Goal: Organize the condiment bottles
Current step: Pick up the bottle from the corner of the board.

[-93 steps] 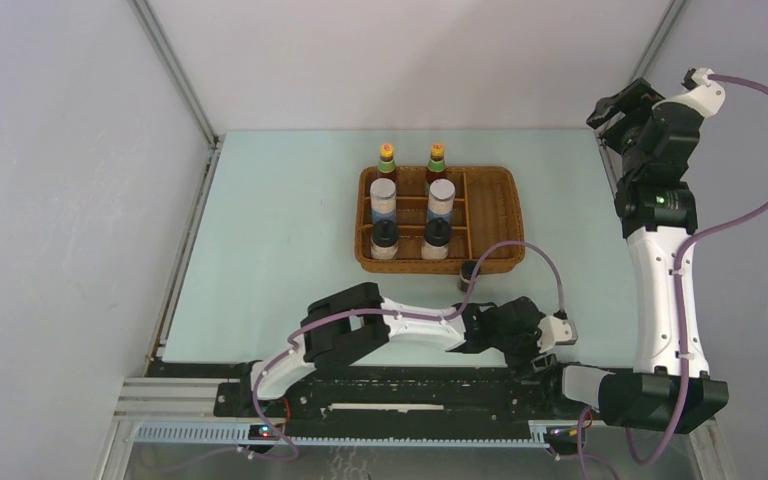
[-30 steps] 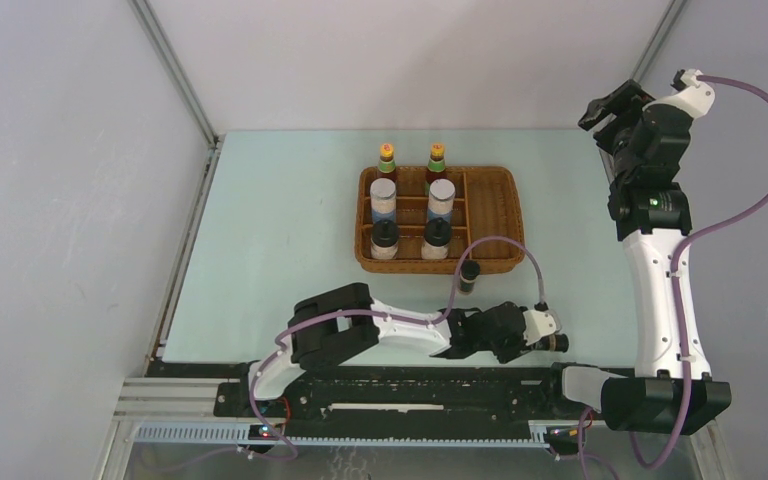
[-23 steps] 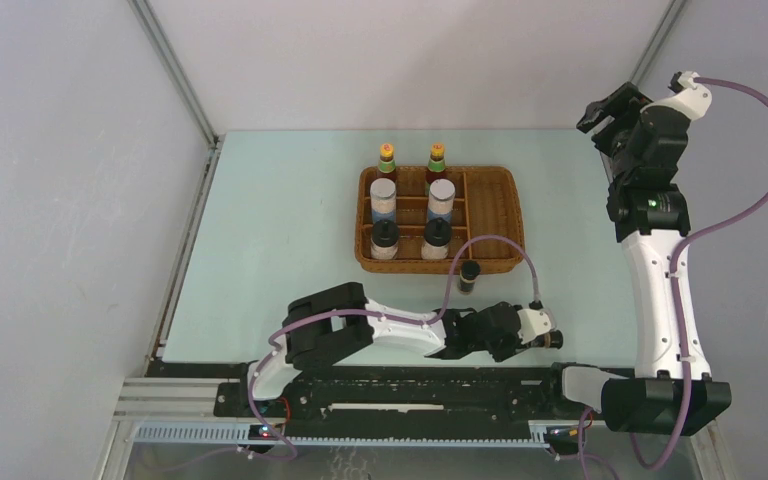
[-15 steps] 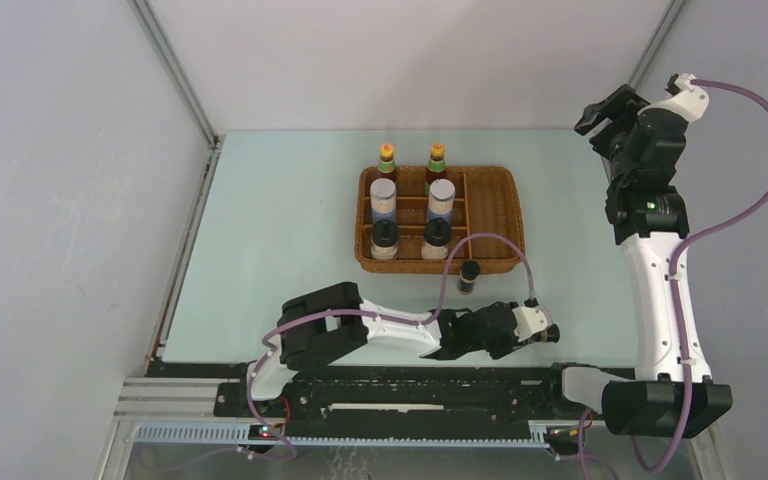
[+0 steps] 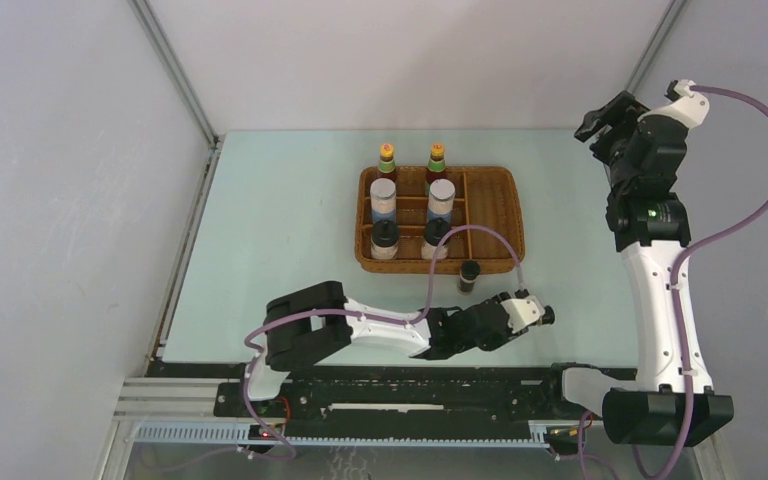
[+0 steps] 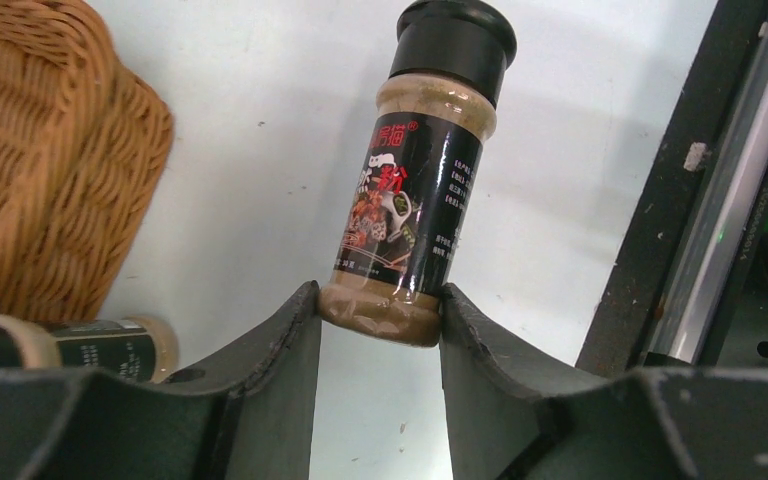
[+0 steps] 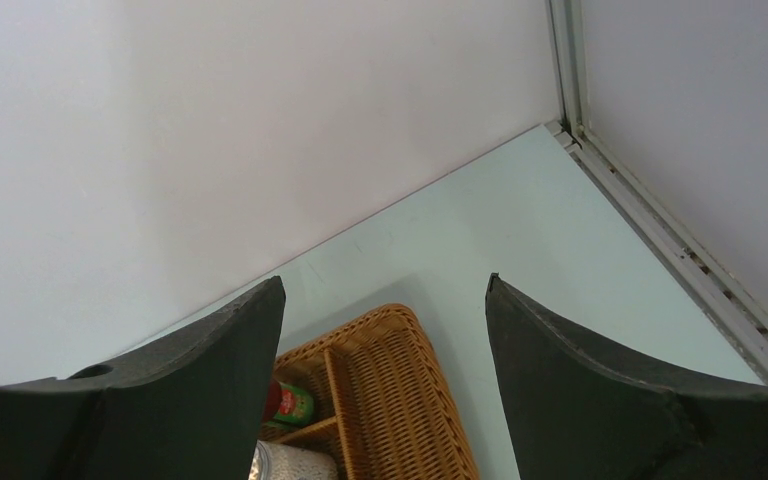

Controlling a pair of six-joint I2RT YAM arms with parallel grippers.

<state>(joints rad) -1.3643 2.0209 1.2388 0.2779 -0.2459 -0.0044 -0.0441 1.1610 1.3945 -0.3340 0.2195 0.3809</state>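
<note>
Left claw (image 6: 380, 300) around tiny bottle (image 6: 420, 190), twin (image 6: 90, 340) half-hidden

- Broad bare table (image 5: 280, 230) left of tray (image 5: 490, 195): easy passage.
- Tray's left columns packed with bottles (image 5: 384, 200); right compartments open from above.
- Tiny bottle (image 5: 468, 275) upright just before tray's near wall, narrowing that strip.
- Left arm (image 5: 380, 332) low across near edge; held bottle (image 6: 415, 200) near rail (image 6: 700, 200).
- Right arm (image 5: 655, 270) up along right edge.

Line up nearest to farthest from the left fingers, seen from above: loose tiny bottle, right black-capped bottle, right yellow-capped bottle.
1. Tiny bottle, standing just outside the tray.
2. Right black-capped bottle, tray's near row.
3. Right yellow-capped bottle, tray's far row.
</note>
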